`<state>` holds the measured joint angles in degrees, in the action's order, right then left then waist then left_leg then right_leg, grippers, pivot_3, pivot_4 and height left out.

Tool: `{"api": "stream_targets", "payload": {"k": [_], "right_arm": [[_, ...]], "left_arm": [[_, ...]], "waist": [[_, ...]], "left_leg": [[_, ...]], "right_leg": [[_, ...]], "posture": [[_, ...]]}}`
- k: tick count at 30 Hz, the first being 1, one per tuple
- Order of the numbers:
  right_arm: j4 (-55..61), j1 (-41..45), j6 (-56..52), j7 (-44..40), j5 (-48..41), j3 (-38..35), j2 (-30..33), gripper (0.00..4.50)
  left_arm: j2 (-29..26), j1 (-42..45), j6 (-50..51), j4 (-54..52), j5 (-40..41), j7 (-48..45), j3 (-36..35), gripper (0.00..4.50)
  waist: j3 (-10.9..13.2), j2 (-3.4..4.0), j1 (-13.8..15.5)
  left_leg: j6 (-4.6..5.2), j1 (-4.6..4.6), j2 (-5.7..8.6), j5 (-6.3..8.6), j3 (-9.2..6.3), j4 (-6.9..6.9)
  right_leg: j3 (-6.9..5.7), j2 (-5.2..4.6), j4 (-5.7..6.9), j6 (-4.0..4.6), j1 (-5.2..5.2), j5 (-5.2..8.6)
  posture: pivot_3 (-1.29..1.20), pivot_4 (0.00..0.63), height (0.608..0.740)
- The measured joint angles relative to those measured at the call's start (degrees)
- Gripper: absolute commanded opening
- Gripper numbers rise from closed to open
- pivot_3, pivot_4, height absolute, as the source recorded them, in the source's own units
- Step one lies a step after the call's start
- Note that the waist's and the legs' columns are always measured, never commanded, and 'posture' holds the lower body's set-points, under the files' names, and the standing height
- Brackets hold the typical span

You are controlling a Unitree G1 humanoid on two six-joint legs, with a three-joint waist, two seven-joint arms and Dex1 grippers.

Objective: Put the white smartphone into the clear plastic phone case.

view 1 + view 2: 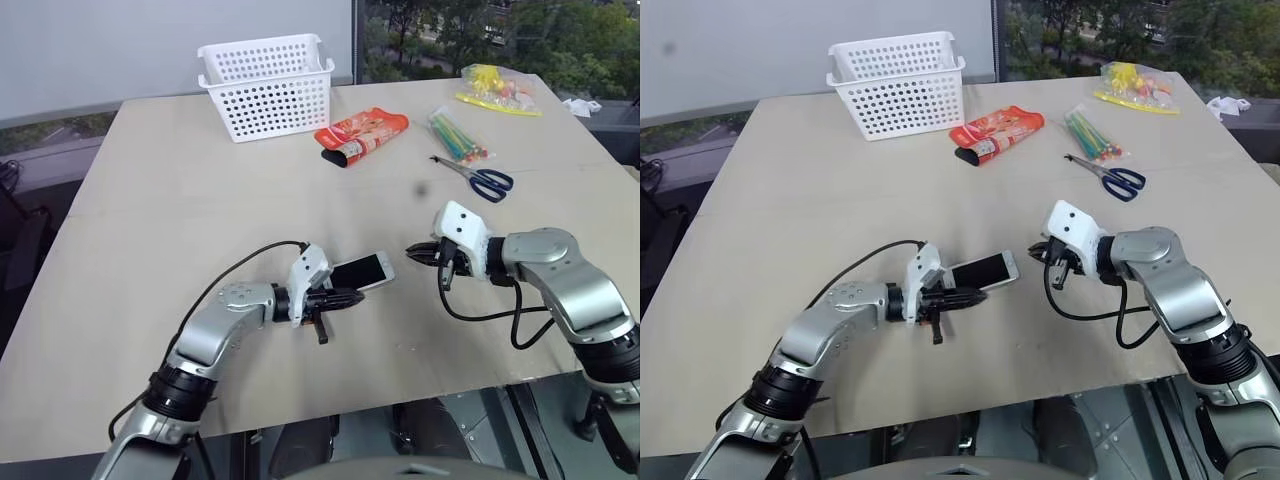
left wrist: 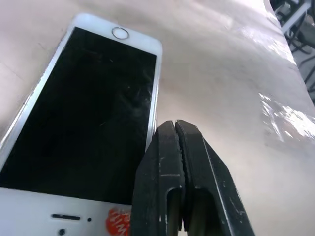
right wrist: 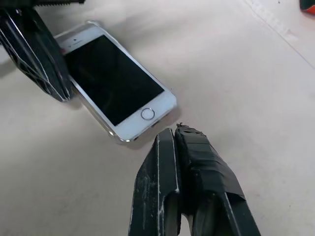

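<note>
The phone [image 1: 362, 270] lies screen-up on the tabletop [image 1: 200, 200] toward its near edge, long axis running between both empty, tightly closed pincers. The left pincer [image 1: 350, 296] sits just beside it; the right pincer [image 1: 412, 253] faces its home-button end.

A broad, pale beige surface [image 1: 200, 190] fills the middle of the room, matte and lit evenly by soft daylight, with a faint seam running across it. Beyond the far edge of the surface, toward its left half, stands a plain light grey wall panel [image 1: 150, 45]. Beside that panel, past the far right corner of the surface, a window [image 1: 480, 35] looks out on green trees and a bit of building. Off the left side of the surface the floor drops into shade, with something dark standing there that I cannot make out. Under the near edge of the surface, grey metal framing [image 1: 470, 425] shows.
</note>
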<state>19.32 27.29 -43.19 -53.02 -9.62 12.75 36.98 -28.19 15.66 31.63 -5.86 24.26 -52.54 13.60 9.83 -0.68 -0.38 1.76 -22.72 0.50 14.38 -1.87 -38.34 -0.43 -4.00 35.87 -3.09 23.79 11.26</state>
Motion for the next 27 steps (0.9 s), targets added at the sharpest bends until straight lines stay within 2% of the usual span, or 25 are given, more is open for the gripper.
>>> {"api": "stream_targets", "payload": {"k": [5,9,12,14,20,23,27], "right_arm": [[0.96,-1.12,-0.47,0.52,-1.31,-0.01,-0.04,0.06],[1.17,-1.80,-0.43,0.84,-2.29,-0.36,0.70,0.06],[1.12,-1.84,-0.17,1.04,-2.67,-0.36,0.72,0.06],[1.10,-1.84,-0.14,1.13,-2.77,-0.36,0.68,0.06],[-0.12,-1.84,1.19,1.87,-3.02,-0.09,-0.20,0.06],[-0.55,-1.94,1.69,2.39,-2.59,0.26,-0.62,0.06],[-0.56,-2.36,2.19,2.93,-2.29,0.44,-0.99,0.06]], "left_arm": [[0.84,-0.87,1.75,0.03,2.38,-0.51,-1.91,0.00],[-2.40,-3.87,7.13,-7.47,8.97,-2.44,-5.53,0.00],[-2.43,-3.96,8.17,-11.54,13.02,-1.89,-10.06,0.00],[-2.44,-3.97,8.23,-11.66,13.28,-1.74,-10.63,0.00],[-2.58,-4.40,1.11,-4.14,2.56,0.54,-4.76,0.00],[-0.06,-3.24,-4.85,-0.89,-0.77,2.37,-4.23,0.00],[0.57,-3.66,-9.49,0.67,-3.76,3.76,-4.19,0.00]], "waist": [[0.00,0.00,-0.15],[0.05,-0.02,-0.39],[0.05,-0.02,-0.23],[0.05,-0.02,-0.19],[0.06,-0.04,-0.21],[0.05,-0.06,0.09],[0.02,-0.02,0.01]], "left_leg": [[0.00,-0.01,-0.01,0.00,-0.02,-0.02],[0.00,-0.11,-0.09,0.00,-0.02,0.08],[0.00,-0.12,-0.09,0.00,-0.03,0.09],[0.00,-0.12,-0.06,0.00,-0.01,0.09],[0.00,-0.10,0.08,0.00,0.04,0.07],[0.00,-0.09,0.01,0.00,0.00,0.05],[0.00,-0.01,-0.01,0.00,0.03,0.05]], "right_leg": [[0.00,0.00,0.02,-0.05,0.00,0.02],[0.00,0.03,0.02,0.09,0.16,-0.05],[-0.01,0.03,0.00,0.08,0.16,-0.05],[-0.01,0.02,-0.01,0.08,0.15,-0.04],[0.03,0.01,-0.01,0.08,0.13,-0.04],[0.01,0.00,-0.01,0.08,0.11,-0.04],[0.03,-0.01,-0.01,0.09,0.04,-0.05]], "posture": [[0.00,0.150,0.740],[0.00,0.150,0.740],[0.00,0.150,0.740],[0.00,0.150,0.740],[0.00,0.150,0.740],[0.00,0.150,0.740],[0.00,0.150,0.740]]}}
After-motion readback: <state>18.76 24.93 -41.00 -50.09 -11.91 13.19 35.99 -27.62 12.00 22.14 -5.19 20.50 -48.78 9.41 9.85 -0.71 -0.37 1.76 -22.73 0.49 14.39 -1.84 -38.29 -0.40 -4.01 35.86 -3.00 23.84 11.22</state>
